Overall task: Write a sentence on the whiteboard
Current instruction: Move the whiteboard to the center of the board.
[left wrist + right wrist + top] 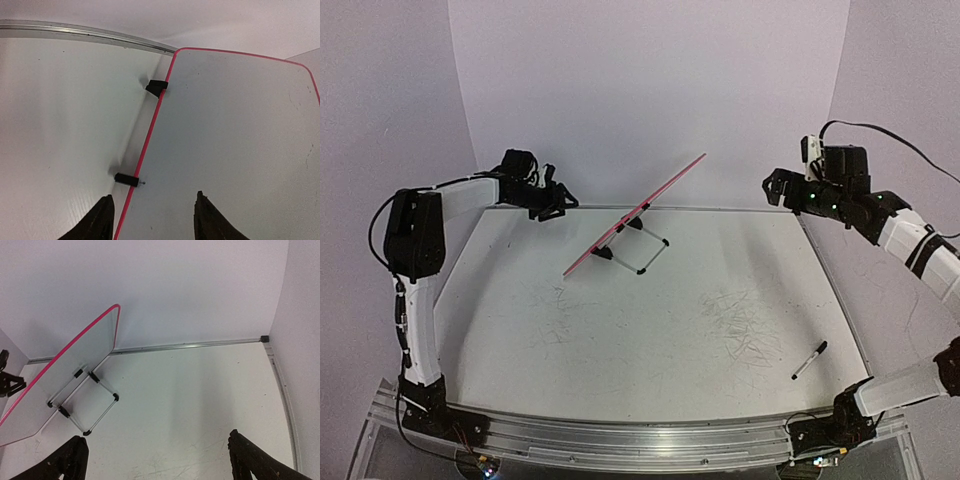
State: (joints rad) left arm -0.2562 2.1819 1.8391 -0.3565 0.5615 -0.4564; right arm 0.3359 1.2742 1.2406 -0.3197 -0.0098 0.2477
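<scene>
Marker (809, 360) lies at 4 o'clock on the bench (620, 350). Toward 12 we see the whiteboard (235, 140), blank, tilted on its wire stand (101, 414). Left gripper (153, 197), jaws half apart and empty, faces it: a nudge could topple it. Right gripper (156, 436), at 2, jaws wide, empty.

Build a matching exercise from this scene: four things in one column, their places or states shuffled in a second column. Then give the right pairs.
Things
1. small white board with red-pink rim
2. black marker pen
3. left gripper
4. right gripper

Places or states
A. lying flat on the white tabletop, near the right arm's base
B. raised at the far right, jaws wide apart
C. propped tilted on a wire stand
D. at the far left, facing the board's blank face

Pairs: 1-C, 2-A, 3-D, 4-B
</scene>
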